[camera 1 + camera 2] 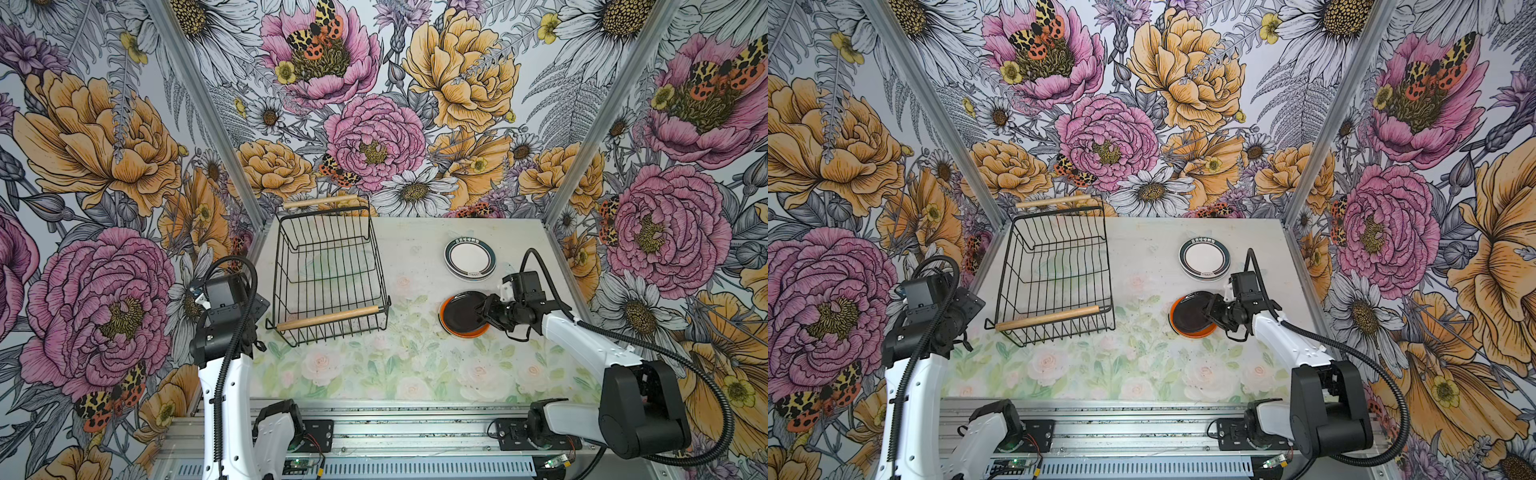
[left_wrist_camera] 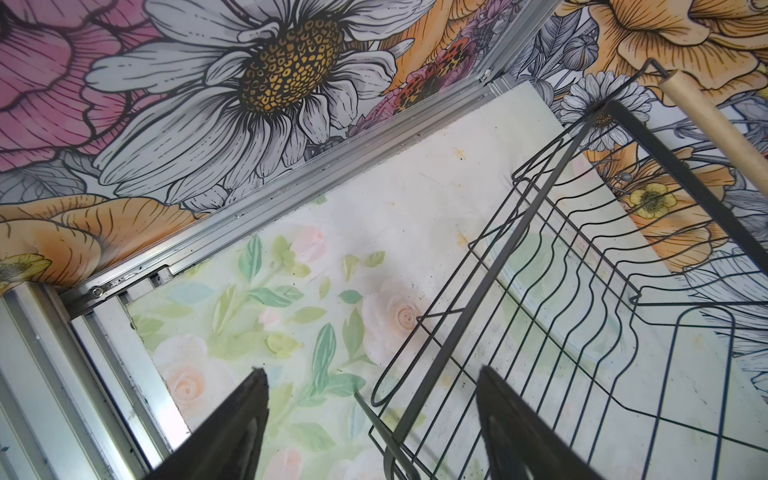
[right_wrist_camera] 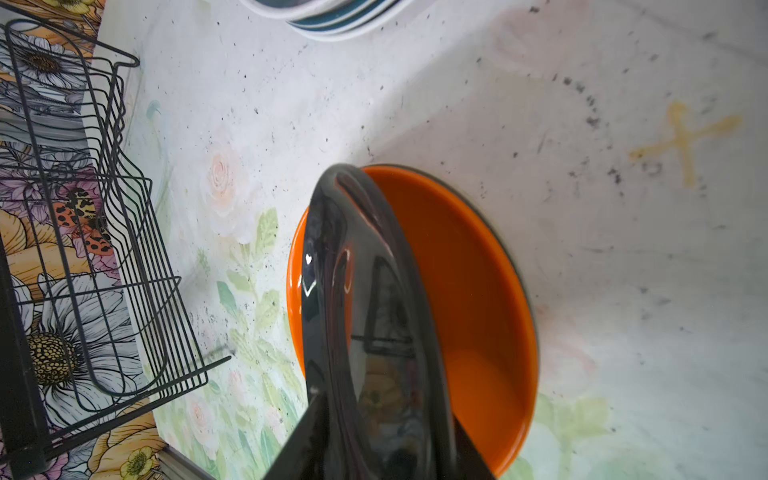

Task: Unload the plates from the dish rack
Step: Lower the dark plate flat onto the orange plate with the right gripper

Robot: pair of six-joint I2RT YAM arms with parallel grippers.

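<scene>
Left claw (image 2: 370, 374): spread wide, grasping nothing. Hovers just beside the near left corner of the rectangular black wire dish rack (image 1: 328, 274) with two light wooden rod handles. Probably parked there to stay out of the way.

Dish rack: stands left of centre on the pale floral-print tabletop (image 1: 374, 374). No upright plate visible among the wires. Faint greenish round outline on its floor; clear plate or tabletop print, cannot tell.

Stack of round white plates with dark teal patterned rims (image 1: 470, 258): lies flat at far right, well apart from the rack. Likely grouped by kind.

Glossy round black plate (image 3: 361, 291): tilted over the round orange plate (image 3: 478, 291) lying flat beneath. Apparently being nested as a second stack.

Right claw (image 3: 385, 409): fingers either side of the black plate's rim; clenched or slack, cannot tell. Teal-rimmed stack close behind, nothing else near.
</scene>
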